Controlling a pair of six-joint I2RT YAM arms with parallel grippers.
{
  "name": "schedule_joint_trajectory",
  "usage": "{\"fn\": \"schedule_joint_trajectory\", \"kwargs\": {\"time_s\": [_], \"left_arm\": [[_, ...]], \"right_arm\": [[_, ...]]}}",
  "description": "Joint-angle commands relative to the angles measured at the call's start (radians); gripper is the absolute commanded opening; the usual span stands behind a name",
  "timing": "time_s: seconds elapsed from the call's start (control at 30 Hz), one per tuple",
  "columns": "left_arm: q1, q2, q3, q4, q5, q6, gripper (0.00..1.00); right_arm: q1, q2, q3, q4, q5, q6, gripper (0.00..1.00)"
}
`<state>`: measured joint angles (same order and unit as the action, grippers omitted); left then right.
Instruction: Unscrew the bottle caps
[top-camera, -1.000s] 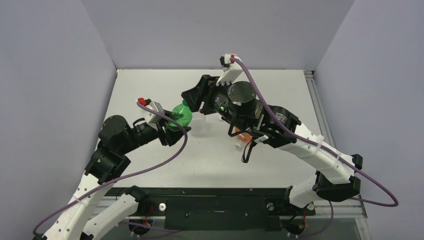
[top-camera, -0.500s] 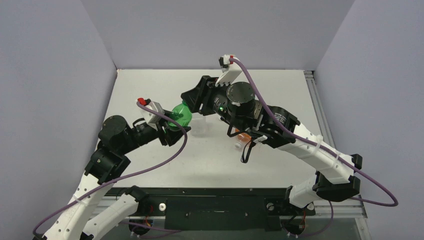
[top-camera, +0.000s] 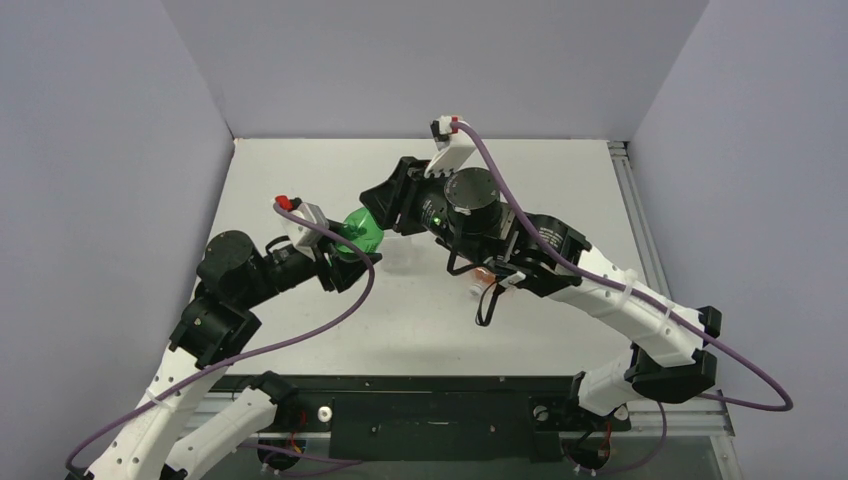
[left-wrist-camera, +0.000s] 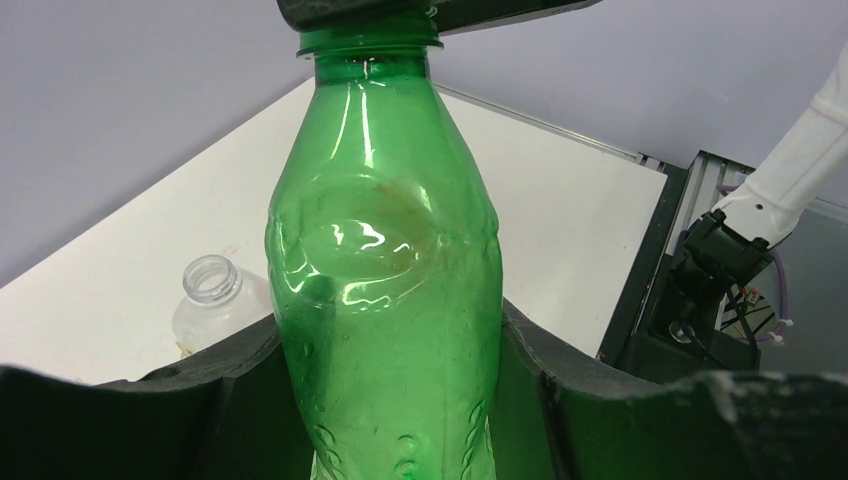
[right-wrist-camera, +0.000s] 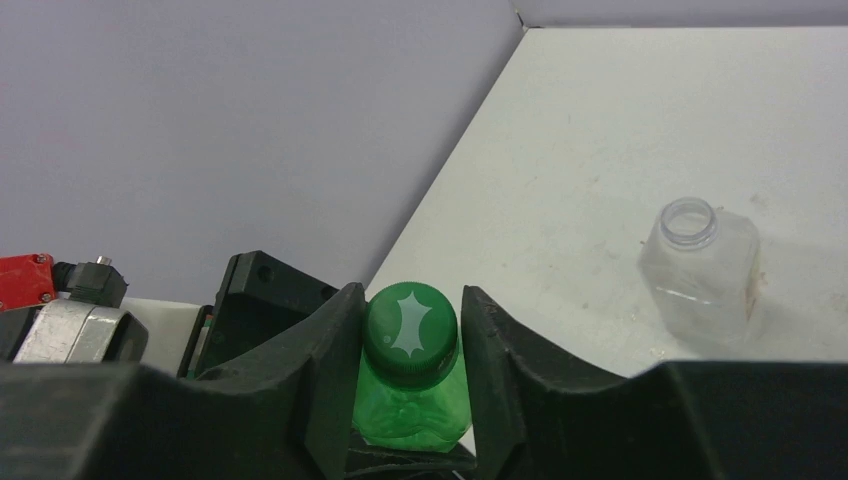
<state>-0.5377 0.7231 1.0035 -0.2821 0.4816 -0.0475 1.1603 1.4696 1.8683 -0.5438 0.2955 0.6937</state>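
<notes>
My left gripper (top-camera: 343, 256) is shut on the body of the green bottle (top-camera: 362, 232) and holds it off the table, tilted toward the right arm; in the left wrist view the bottle (left-wrist-camera: 385, 300) fills the space between the fingers (left-wrist-camera: 240, 400). My right gripper (top-camera: 378, 206) is closing on the green cap (right-wrist-camera: 410, 330), which sits on the bottle's neck. The clear squarish bottle (right-wrist-camera: 700, 270) stands on the table with no cap; it also shows in the left wrist view (left-wrist-camera: 210, 300). The orange bottle (top-camera: 487, 273) is mostly hidden under the right arm.
A small white cap (top-camera: 476, 291) is on the end of the orange bottle. Grey walls close in the table on the left, back and right. A purple cable loops from each wrist.
The right wrist has turned and shifted slightly left, and its fingers are now closing on the green cap. The left arm and the green bottle have stayed in place.
</notes>
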Motion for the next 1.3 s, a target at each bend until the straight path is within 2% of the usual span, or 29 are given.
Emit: {"fn": "schedule_joint_trajectory", "kwargs": {"time_s": [0.0, 0.03, 0.13, 0.23, 0.4, 0.63, 0.87, 1.03, 1.27], "left_arm": [[-0.004, -0.004, 0.029, 0.052, -0.007, -0.01, 0.0], [-0.004, -0.003, 0.032, 0.051, -0.007, -0.009, 0.0], [-0.003, 0.001, 0.036, 0.043, -0.011, -0.006, 0.0], [0.0, 0.009, 0.036, 0.024, -0.019, -0.019, 0.0], [0.001, 0.017, 0.025, 0.039, 0.003, -0.056, 0.0], [-0.001, 0.011, 0.01, 0.13, 0.124, -0.162, 0.0], [0.0, -0.015, -0.011, 0.231, 0.27, -0.351, 0.0], [-0.002, 0.006, -0.036, 0.402, 0.398, -0.533, 0.0], [-0.006, 0.009, -0.059, 0.492, 0.492, -0.659, 0.0]], "right_arm": [[-0.008, -0.009, -0.01, 0.055, -0.011, 0.006, 0.31], [-0.008, -0.009, -0.011, 0.056, -0.012, 0.005, 0.28], [-0.008, -0.008, -0.014, 0.055, -0.017, 0.003, 0.11], [-0.008, -0.019, -0.041, 0.071, -0.027, -0.008, 0.01], [-0.017, -0.038, -0.066, 0.104, -0.158, -0.106, 0.0], [-0.05, -0.104, -0.113, 0.104, -0.472, -0.229, 0.0], [-0.1, -0.182, -0.21, 0.172, -0.739, -0.258, 0.0], [-0.144, -0.201, -0.217, 0.16, -0.838, -0.277, 0.0], [-0.157, -0.199, -0.21, 0.118, -0.884, -0.313, 0.0]]}}
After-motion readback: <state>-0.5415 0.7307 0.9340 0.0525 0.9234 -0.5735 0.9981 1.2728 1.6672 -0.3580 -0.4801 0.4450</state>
